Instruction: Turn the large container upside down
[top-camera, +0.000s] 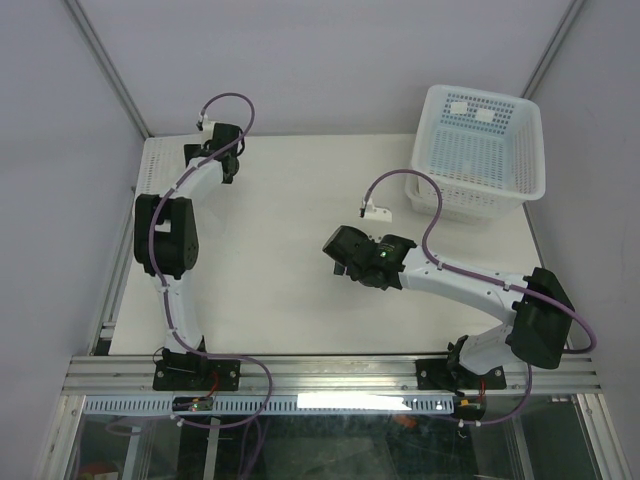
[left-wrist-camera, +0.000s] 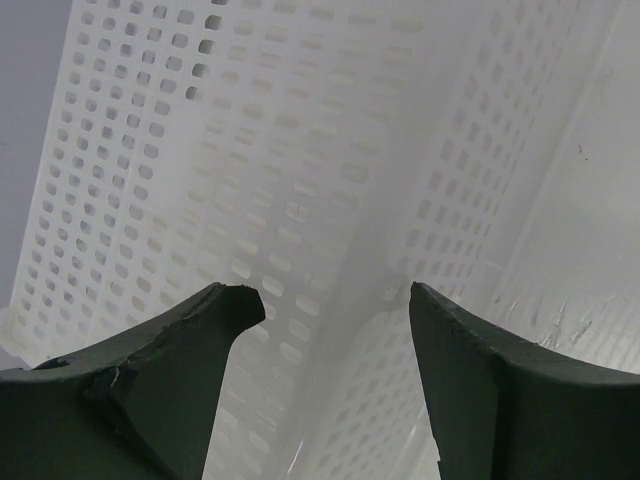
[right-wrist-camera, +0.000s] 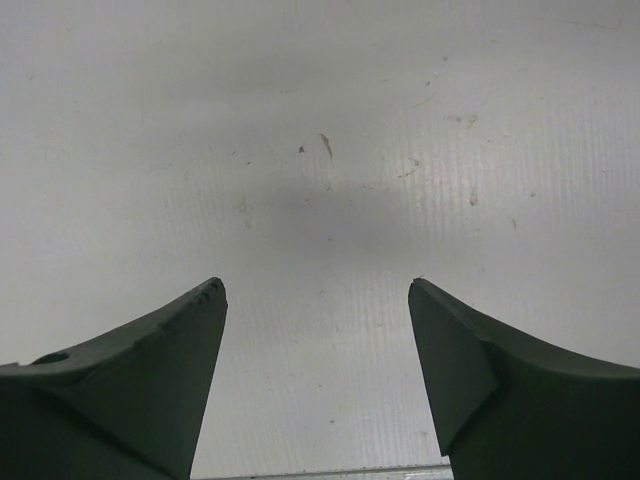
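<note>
The large container (top-camera: 152, 168), translucent whitish with a perforated grid, lies at the table's far left corner and runs down the left edge; only a strip of it shows in the top view. It fills the left wrist view (left-wrist-camera: 250, 150), where its grid base and a perforated wall meet at a rounded corner. My left gripper (top-camera: 226, 160) is close over it, jaws open and empty (left-wrist-camera: 335, 300). My right gripper (top-camera: 340, 255) hovers over the bare table mid-right, open and empty (right-wrist-camera: 315, 290).
A taller white mesh-sided basket (top-camera: 480, 140) stands at the back right, stacked on a lower white tub (top-camera: 432, 203). The white table (top-camera: 290, 290) lies between the arms. A metal frame rail (top-camera: 330, 372) runs along the near edge.
</note>
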